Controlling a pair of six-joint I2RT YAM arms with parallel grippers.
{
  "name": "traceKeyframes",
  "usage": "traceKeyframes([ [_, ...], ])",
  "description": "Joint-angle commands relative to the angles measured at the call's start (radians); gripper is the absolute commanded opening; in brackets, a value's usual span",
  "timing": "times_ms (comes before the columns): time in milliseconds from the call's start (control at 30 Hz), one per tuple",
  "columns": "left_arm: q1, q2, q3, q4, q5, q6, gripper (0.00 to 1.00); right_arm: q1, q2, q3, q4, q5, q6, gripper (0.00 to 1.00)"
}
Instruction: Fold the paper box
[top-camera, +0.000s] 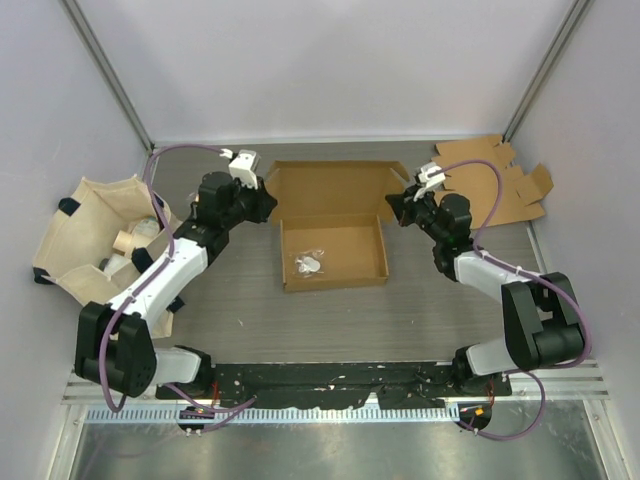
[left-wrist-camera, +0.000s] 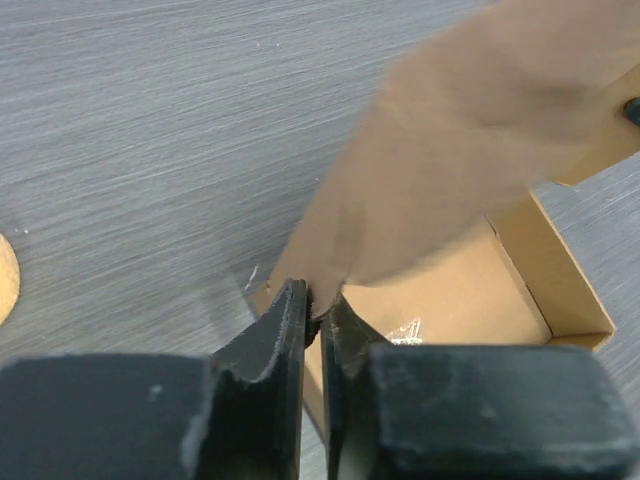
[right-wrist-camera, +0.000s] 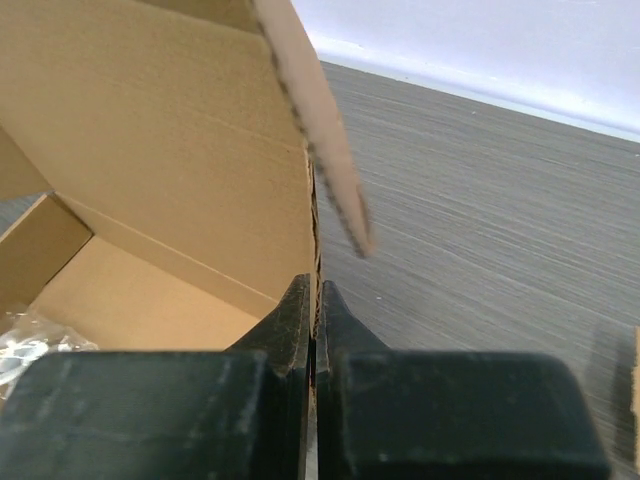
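Cardboard lid (top-camera: 330, 187) runs left to right between us; our left hand (top-camera: 268, 200) and right hand (top-camera: 393, 207) each pinch one end.

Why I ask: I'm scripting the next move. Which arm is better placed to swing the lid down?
Right, probably. The right claw is shut on the lid at its side edge, sharp in its view. The left claw pinches only a lid corner, and the cardboard there is blurred.

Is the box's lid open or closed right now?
Open: the lid is raised behind the tray, not over it, and the bag inside shows from above.
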Motion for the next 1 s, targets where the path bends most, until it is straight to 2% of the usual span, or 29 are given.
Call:
traceKeyframes([
  [0,-0.033,0.030,0.052,0.113,-0.026,-0.047,0.07,0.078,-0.052,0.081,-0.086,0.139,-0.037,0.01],
  [67,-0.054,0.042,0.068,0.123,-0.057,-0.047,0.01,0.118,-0.053,0.093,-0.109,0.209,-0.048,0.01],
  [100,-0.077,0.059,0.089,0.121,-0.102,-0.050,0.00,0.130,-0.047,0.104,-0.123,0.295,-0.033,0.01],
  [167,-0.100,0.078,0.120,0.118,-0.188,-0.073,0.00,0.173,-0.039,0.144,-0.170,0.427,0.010,0.01],
  [200,-0.128,0.097,0.127,0.119,-0.294,-0.081,0.00,0.193,-0.035,0.156,-0.181,0.490,0.076,0.01],
  [233,-0.140,0.105,0.131,0.126,-0.331,-0.085,0.00,0.228,-0.020,0.165,-0.186,0.620,0.101,0.01],
  [333,-0.176,0.130,0.121,0.187,-0.446,-0.125,0.00,0.282,0.029,0.229,-0.209,0.827,0.156,0.01],
  [433,-0.206,0.153,0.105,0.242,-0.514,-0.128,0.00,0.324,0.069,0.291,-0.283,0.959,0.211,0.01],
  [567,-0.235,0.164,0.045,0.338,-0.593,-0.133,0.00,0.364,0.106,0.239,-0.180,1.064,0.191,0.01],
  [867,-0.271,0.183,-0.099,0.520,-0.647,-0.156,0.00,0.391,0.126,0.032,0.150,1.110,0.124,0.01],
  [967,-0.283,0.183,-0.113,0.508,-0.669,-0.185,0.00,0.403,0.125,-0.013,0.217,1.116,0.115,0.01],
])
